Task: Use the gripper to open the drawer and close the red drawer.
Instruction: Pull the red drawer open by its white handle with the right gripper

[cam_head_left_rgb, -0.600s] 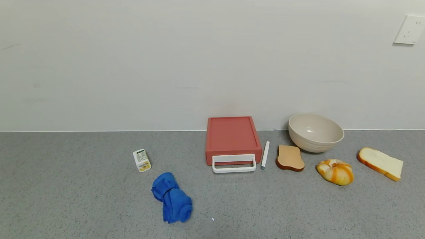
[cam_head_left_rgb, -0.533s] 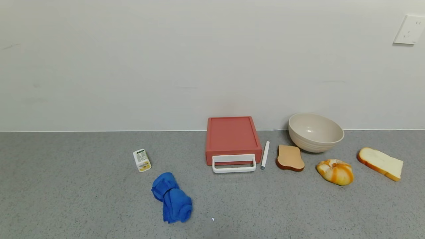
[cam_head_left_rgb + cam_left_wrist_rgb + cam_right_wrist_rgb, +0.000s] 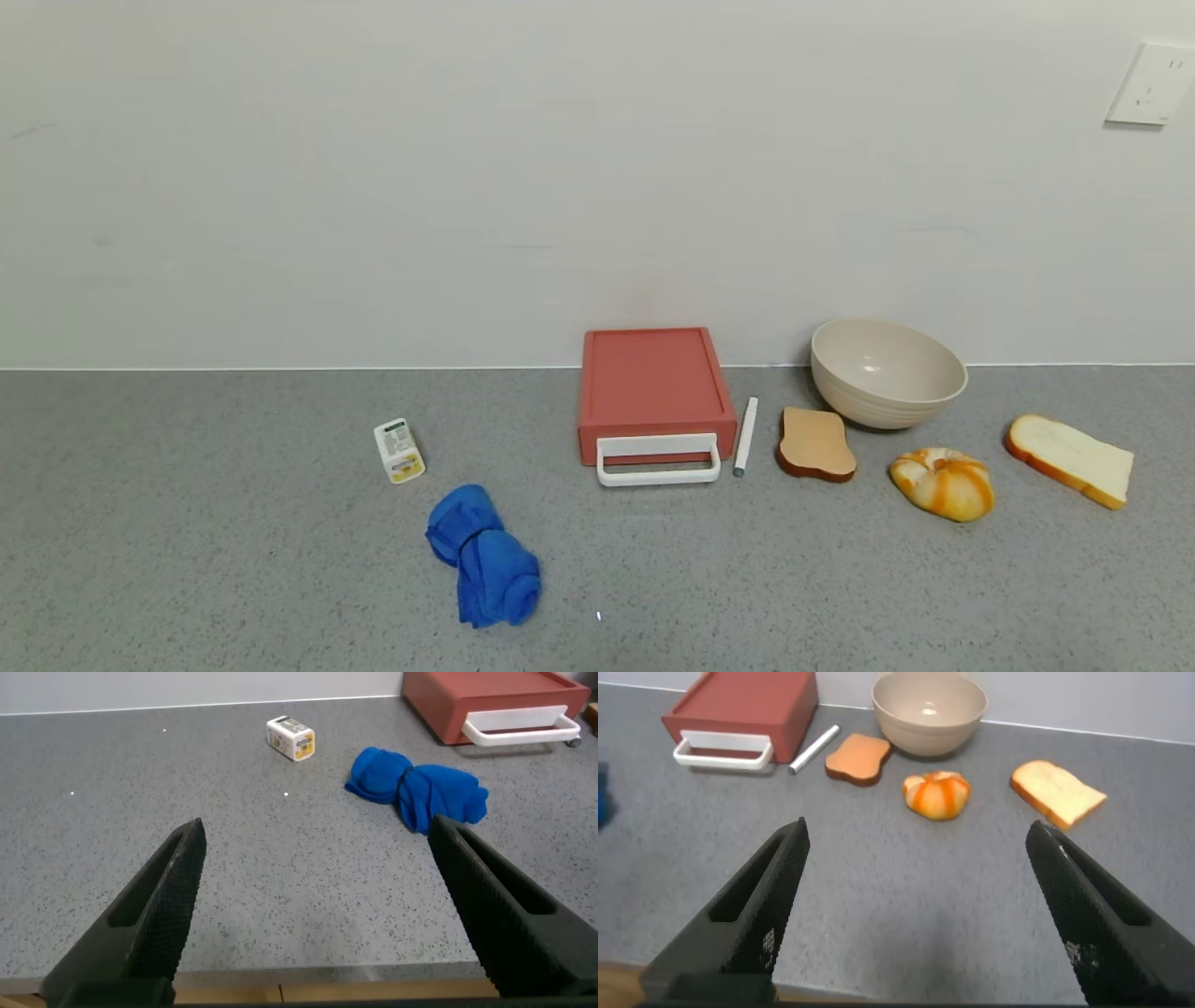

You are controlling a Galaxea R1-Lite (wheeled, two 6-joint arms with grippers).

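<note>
The salmon-red drawer (image 3: pixel 653 383) sits closed against the back wall, its white loop handle (image 3: pixel 658 461) facing the front. It also shows in the left wrist view (image 3: pixel 486 700) and the right wrist view (image 3: pixel 747 714). Neither gripper shows in the head view. My left gripper (image 3: pixel 318 831) is open and empty above the counter's front edge, well short of the drawer. My right gripper (image 3: pixel 920 831) is open and empty near the front edge, with the drawer far off.
A beige bowl (image 3: pixel 887 371), a toast slice (image 3: pixel 815 444), a bun (image 3: pixel 943 483), a white bread slice (image 3: pixel 1069 459) and a white pen (image 3: pixel 745 436) lie right of the drawer. A blue cloth (image 3: pixel 484 554) and a small carton (image 3: pixel 399 451) lie to its left.
</note>
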